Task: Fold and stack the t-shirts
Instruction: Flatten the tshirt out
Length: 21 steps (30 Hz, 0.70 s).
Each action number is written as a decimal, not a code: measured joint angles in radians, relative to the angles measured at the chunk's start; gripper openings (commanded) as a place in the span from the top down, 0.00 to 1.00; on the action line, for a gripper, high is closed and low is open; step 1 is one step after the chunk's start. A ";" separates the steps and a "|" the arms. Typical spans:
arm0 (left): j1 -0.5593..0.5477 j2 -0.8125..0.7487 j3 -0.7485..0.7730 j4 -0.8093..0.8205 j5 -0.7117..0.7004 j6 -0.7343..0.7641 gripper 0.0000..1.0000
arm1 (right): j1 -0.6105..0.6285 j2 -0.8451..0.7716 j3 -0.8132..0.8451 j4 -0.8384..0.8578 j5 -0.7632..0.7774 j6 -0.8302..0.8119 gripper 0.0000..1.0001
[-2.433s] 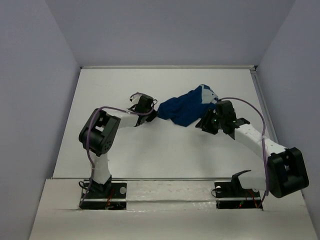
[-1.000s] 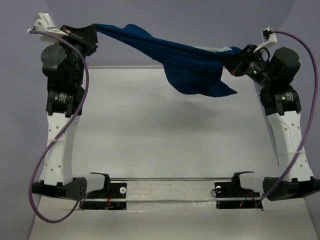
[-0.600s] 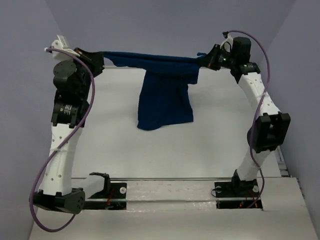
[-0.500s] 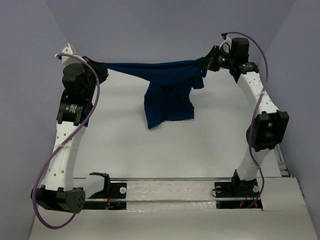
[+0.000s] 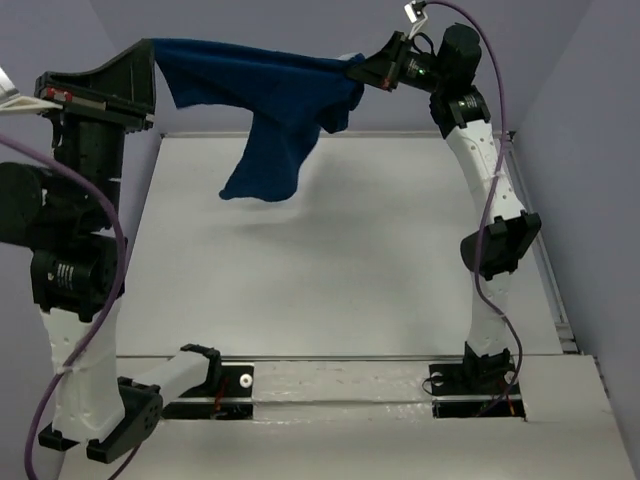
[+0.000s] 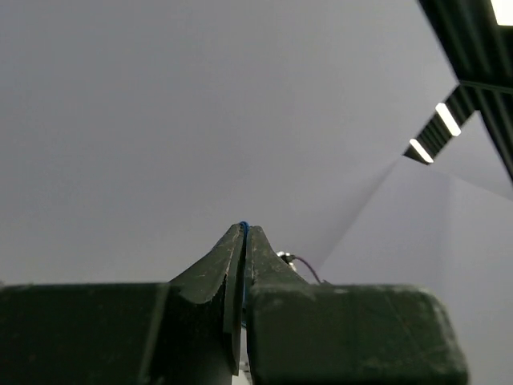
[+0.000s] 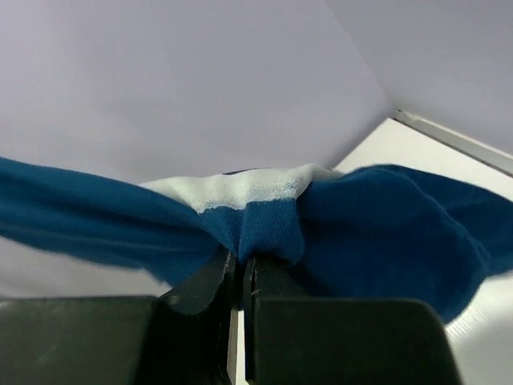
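Both left tool (image 5: 148,58) and right tool (image 5: 357,68) pinch t-shirt (image 5: 275,95) (above table (image 5: 330,255)).

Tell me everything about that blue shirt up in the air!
The t-shirt is soft, dark blue cloth, with a pale patch showing near one pinched end. It hangs stretched and bunched between two shut pincers: the left pincer nips one end, the right pincer the other. A loose flap droops from the middle above the white table, touching nothing else.
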 measured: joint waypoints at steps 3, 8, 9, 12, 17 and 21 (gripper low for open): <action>-0.042 -0.082 -0.099 0.054 0.049 -0.019 1.00 | -0.022 -0.052 -0.120 0.095 -0.058 0.026 1.00; -0.142 -0.207 -0.497 0.228 0.116 -0.104 0.01 | -0.114 -0.141 -0.525 0.321 -0.210 0.062 0.50; -0.189 -0.215 -0.618 0.272 0.135 -0.133 0.01 | -0.137 -0.129 -0.577 0.343 -0.229 0.075 0.26; -0.355 -0.175 -0.819 0.284 0.149 -0.149 0.01 | -0.242 -0.058 -0.708 0.381 -0.271 0.060 0.00; -0.504 -0.005 -0.899 0.104 0.019 -0.016 0.01 | -0.390 -0.038 -0.864 0.204 -0.177 -0.069 0.00; -0.424 -0.019 -0.928 0.067 -0.111 0.041 0.01 | -0.407 -0.099 -0.843 0.042 -0.023 -0.200 0.00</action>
